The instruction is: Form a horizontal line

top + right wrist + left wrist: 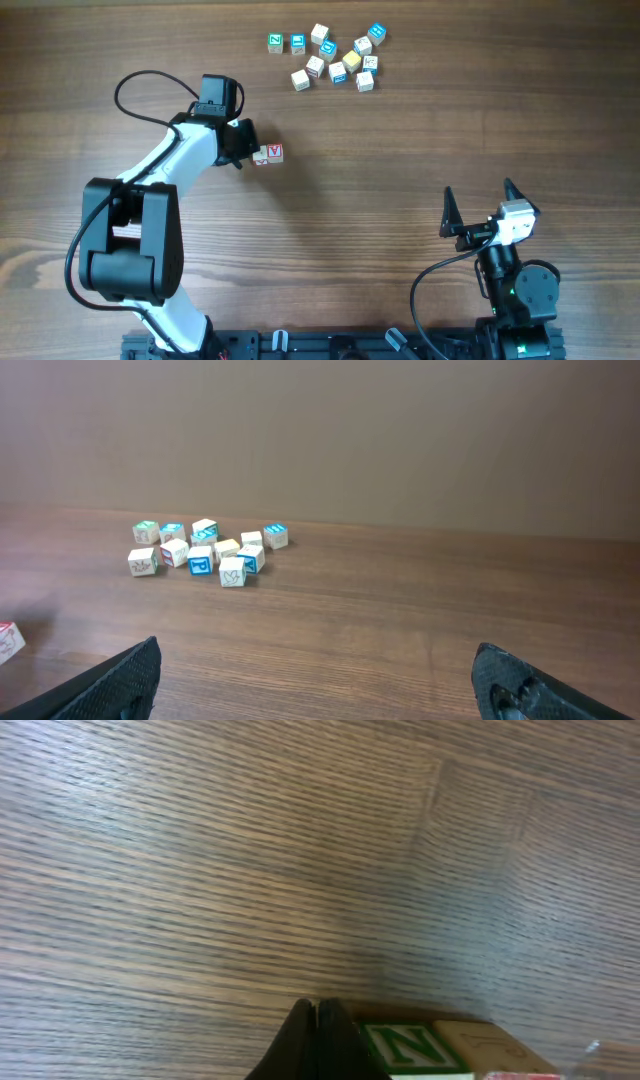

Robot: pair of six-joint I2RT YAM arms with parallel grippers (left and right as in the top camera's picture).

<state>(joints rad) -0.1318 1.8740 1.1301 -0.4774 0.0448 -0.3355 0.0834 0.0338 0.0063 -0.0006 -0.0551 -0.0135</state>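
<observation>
Two letter blocks sit side by side at mid-left of the table: a green N block (260, 156) and a red V block (275, 152). My left gripper (243, 143) is shut with nothing between its fingers, its tips touching the left side of the N block. In the left wrist view the shut fingertips (317, 1012) press beside the green N block (405, 1048), with a cream block face (480, 1044) to its right. A cluster of several blocks (335, 57) lies at the far side. My right gripper (478, 205) is open and empty at the near right.
The block cluster also shows in the right wrist view (205, 548), far left of centre. A red-edged block (8, 640) sits at that view's left edge. Bare wood table lies between the two arms.
</observation>
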